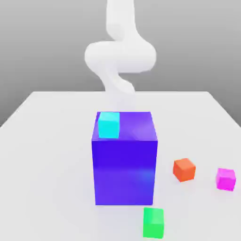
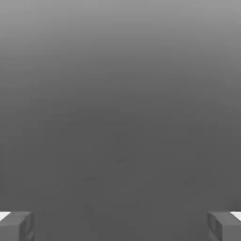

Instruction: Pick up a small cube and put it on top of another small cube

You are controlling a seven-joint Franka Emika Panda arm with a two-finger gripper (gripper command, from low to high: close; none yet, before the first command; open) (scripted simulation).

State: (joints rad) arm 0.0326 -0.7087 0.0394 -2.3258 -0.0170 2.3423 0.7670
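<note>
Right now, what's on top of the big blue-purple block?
A small cyan cube sits on the big blue-purple block, at the front corner toward the exterior view's left. Nothing else is on it. The block hides the table right behind it and the arm's base.

A large block (image 1: 124, 162) stands near the middle of the table (image 1: 42, 155). A small cube (image 1: 109, 124) sits on its top face, at the corner toward the exterior view's left and nearest the camera. Three more small cubes rest on the table toward the exterior view's right, all apart from one another: one (image 1: 184, 169) beside the block, another (image 1: 226, 179) farther right, and a third (image 1: 153, 222) in front of the block. The robot arm (image 1: 120, 56) rises behind the block.
</note>
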